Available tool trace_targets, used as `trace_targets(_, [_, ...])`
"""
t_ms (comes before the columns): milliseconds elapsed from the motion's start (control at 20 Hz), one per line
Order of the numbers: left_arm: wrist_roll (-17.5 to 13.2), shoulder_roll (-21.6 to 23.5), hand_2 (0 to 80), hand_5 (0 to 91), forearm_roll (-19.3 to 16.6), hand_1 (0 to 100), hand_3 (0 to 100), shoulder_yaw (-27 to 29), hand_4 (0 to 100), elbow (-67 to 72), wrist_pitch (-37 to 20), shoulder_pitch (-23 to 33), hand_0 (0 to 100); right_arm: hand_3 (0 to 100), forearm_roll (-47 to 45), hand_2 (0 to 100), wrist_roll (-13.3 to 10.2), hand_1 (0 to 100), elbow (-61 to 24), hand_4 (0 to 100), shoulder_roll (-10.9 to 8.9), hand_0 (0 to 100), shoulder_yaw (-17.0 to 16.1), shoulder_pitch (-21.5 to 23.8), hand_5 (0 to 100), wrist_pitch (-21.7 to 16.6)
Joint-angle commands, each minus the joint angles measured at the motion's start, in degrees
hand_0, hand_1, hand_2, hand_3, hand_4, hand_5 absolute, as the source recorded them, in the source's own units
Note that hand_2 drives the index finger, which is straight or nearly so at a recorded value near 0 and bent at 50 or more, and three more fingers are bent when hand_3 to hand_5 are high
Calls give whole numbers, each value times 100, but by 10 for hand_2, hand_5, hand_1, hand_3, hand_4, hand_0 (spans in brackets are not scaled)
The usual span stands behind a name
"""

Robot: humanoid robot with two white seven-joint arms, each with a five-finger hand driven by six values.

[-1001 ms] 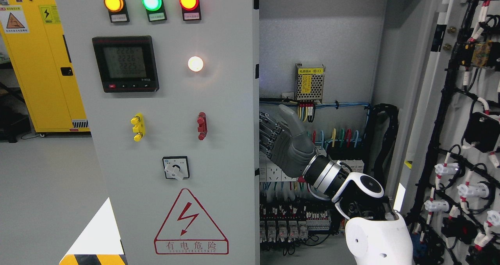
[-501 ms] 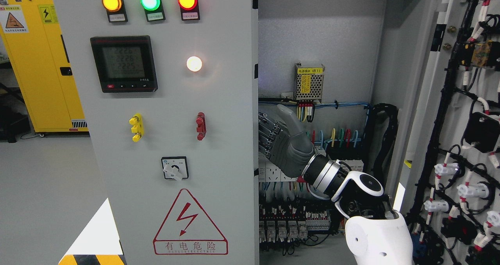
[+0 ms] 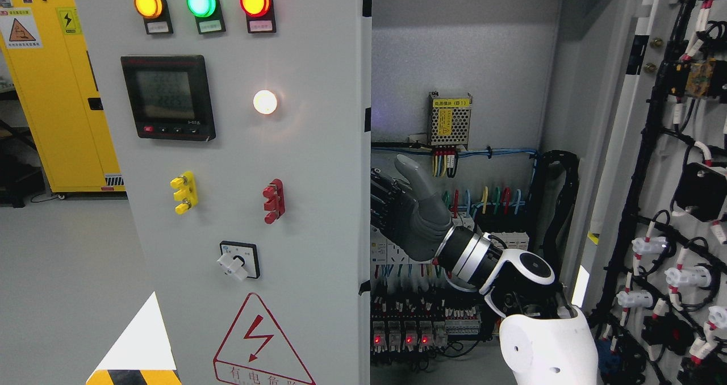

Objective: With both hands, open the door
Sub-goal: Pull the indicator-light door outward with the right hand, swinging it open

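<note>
The grey left door [image 3: 318,214] of the electrical cabinet carries four lamps, a meter [image 3: 167,98], a rotary switch [image 3: 238,259] and a red warning triangle. It stands ajar, its right edge swung out toward me. My right hand [image 3: 392,195] reaches in from the lower right and lies against the inner side of that edge. Its fingers [image 3: 381,195] stretch behind the door with their tips hidden, and the thumb [image 3: 412,175] points up, free. The hand is open. No left arm shows.
The open cabinet interior [image 3: 466,61] shows a power supply [image 3: 450,119], coloured wires and relays [image 3: 409,334]. The right door [image 3: 676,146] stands wide open at the right, covered in black cabling. A yellow cabinet [image 3: 57,90] stands at the far left.
The left door has swung further outward, its right edge shifting left and its panel tilting. My right hand has followed it leftward. More of the relay row shows.
</note>
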Motion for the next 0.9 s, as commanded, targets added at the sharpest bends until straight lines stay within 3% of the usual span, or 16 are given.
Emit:
trace_targets(0, [4,-158,0,0,-6,0,0,0,0,3,-1,-1,0,0,-8,0,-16,0,-408,0,8,219,109,154,0,91])
trace_targets(250, [4,-158,0,0,2,0,0,0,0,3,-1,-1,0,0,-570,0,-16,0,-645,0,-88,218,179,452,0,100])
trace_targets(851, [4,-158,0,0,2,0,0,0,0,-5,-1,-1,0,0,-597,0,-42,0,-778,0,-123,219,320,593,0,65])
